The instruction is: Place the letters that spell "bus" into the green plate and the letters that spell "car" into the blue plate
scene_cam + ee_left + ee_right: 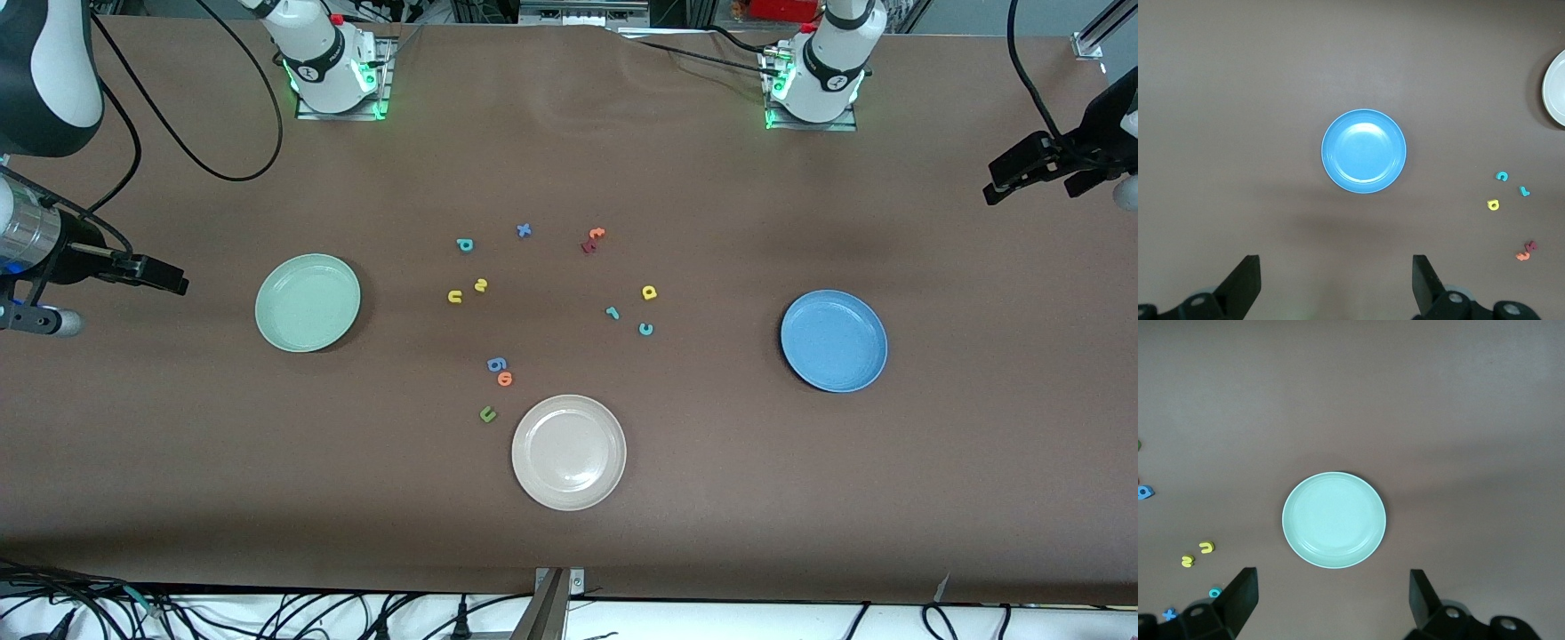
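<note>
so far nothing is sorted: both plates are bare. the green plate sits toward the right arm's end of the table, the blue plate toward the left arm's end, and the letters lie scattered mid-table between them. the teal b, yellow s and yellow u cluster on the green plate's side; the yellow a, teal r and teal c on the blue plate's side. a beige-white plate lies closer to the table's near edge.

the right gripper hangs high above the green plate, jaws spread and empty; the left gripper hangs likewise over the blue plate, released, carrying nothing.

the letters look like thin, light foam: soft, squashy, unlikely to break, but flat to the table and easily nudged aside. a pinch from straight above across a narrow stroke, fingers reaching the tabletop, seems the safest hold. the s and u lie close together, so one could get bumped.
</note>
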